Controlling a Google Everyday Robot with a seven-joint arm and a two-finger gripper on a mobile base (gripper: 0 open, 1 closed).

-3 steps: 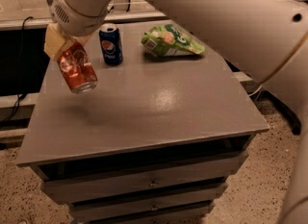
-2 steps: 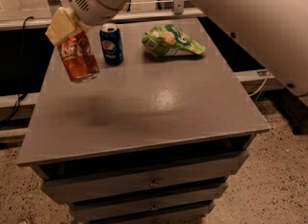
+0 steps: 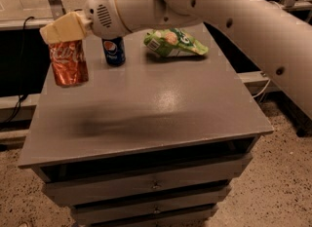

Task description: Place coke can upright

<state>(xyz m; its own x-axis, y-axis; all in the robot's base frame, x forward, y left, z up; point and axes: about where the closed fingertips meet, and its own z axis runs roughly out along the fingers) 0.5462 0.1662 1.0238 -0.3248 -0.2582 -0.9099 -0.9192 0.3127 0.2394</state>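
The coke can is red-orange with white script and is held nearly upright in the air over the left side of the grey table top. My gripper sits directly over the can's top, its cream-coloured fingers closed around the can's upper rim. The can's base is clearly above the table surface; it does not touch. My white arm reaches in from the upper right.
A blue Pepsi can stands upright just right of the coke can. A green snack bag lies at the back of the table. Drawers run below the table's front edge. The table's left edge is close to the can.
The coke can has swung from tilted to nearly upright and moved up toward the table's left side. The arm has shifted with it.
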